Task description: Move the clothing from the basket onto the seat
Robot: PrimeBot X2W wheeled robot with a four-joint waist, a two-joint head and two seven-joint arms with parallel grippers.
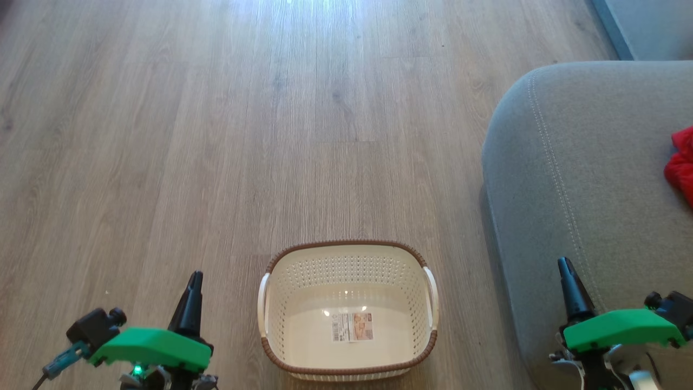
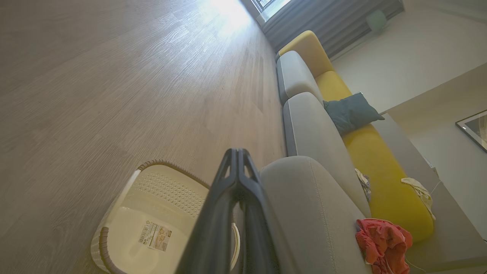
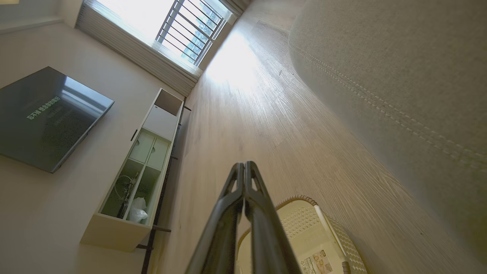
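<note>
Standing empty on the wood floor [image 1: 162, 135]: one basket [image 1: 346, 244], one label [image 1: 352, 327] inside.
Nearest, two grippers, left gripper [image 1: 194, 281] and right gripper [image 1: 566, 269], each with fingers pressed together, gripping nothing. One grey seat [image 1: 568, 162] beside the basket; red clothing [image 1: 683, 162] lies on it, cut by the frame edge, bunched, piece count unclear.

glossy plastic basket [image 1: 349, 254], matt fabric seat [image 1: 584, 179], wood-grain floor [image 1: 216, 135]
</note>
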